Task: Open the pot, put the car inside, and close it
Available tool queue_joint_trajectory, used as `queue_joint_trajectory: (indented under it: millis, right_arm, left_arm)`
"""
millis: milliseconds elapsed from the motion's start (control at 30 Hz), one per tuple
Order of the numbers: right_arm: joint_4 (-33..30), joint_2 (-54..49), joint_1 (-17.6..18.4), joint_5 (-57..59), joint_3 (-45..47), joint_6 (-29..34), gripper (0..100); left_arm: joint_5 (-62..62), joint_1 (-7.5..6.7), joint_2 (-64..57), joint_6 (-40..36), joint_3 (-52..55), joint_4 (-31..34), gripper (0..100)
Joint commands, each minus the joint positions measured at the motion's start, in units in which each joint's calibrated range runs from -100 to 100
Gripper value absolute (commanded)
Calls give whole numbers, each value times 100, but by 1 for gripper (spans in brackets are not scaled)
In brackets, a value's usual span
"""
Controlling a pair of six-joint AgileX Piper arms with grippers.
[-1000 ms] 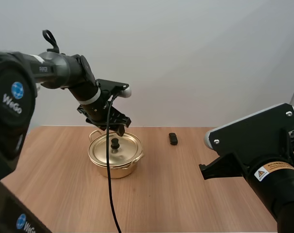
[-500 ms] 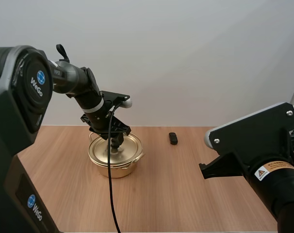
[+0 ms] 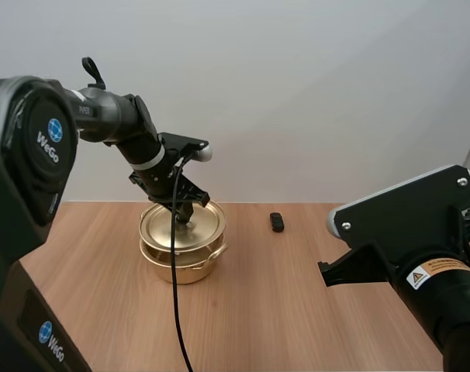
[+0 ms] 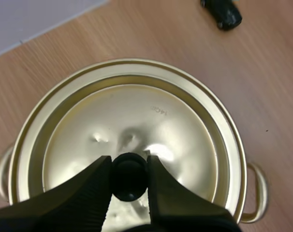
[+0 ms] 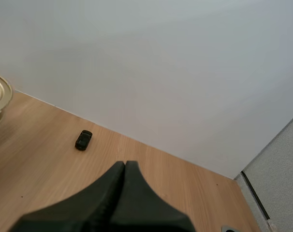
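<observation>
A gold pot (image 3: 178,263) stands on the wooden table, left of centre. Its gold lid (image 3: 181,225) hangs just above the rim, lifted by the black knob (image 4: 129,176). My left gripper (image 3: 182,211) is shut on that knob, and the wrist view looks down on the lid (image 4: 127,140) with a finger pressed to each side of the knob. A small black toy car (image 3: 276,221) lies on the table to the right of the pot, also seen as the car (image 4: 222,12) and the car (image 5: 83,139). My right gripper (image 5: 124,166) hovers shut, its fingers together as one wedge, well short of the car.
The pot's side handles (image 4: 259,193) stick out past the lid. Bare wooden table (image 3: 297,302) stretches in front of and to the right of the pot. A pale wall rises behind the table's far edge.
My left gripper came down onto the lid's knob, shut on it, and has raised the lid off the pot's rim. The right arm and the car have stayed put.
</observation>
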Motion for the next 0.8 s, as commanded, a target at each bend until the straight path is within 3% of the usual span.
queue_joint_trajectory:
  millis: [0,233,400,500,633,767]
  right_arm:
    - [19,19,-1,-8,-7,8,0]
    - [106,650,-33,-424,6,-118,0]
    - [675,1880,-33,-1838,6,-725,0]
    - [1034,2831,-33,-2705,-78,-979,0]
    - [1214,4328,-33,-3359,-508,-979,0]
    - [1547,5629,-25,-3363,-1239,-979,0]
  left_arm:
    - [42,-2,-397,-10,-216,-241,0]
    - [-229,-2,-2367,-10,-670,-1827,0]
    - [-787,34,-3971,-133,-670,-1984,0]
    - [-675,274,-4677,-351,-670,-1973,0]
    - [-574,734,-5322,-387,-670,-1962,0]
    - [-574,1001,-5709,-387,-670,-1962,0]
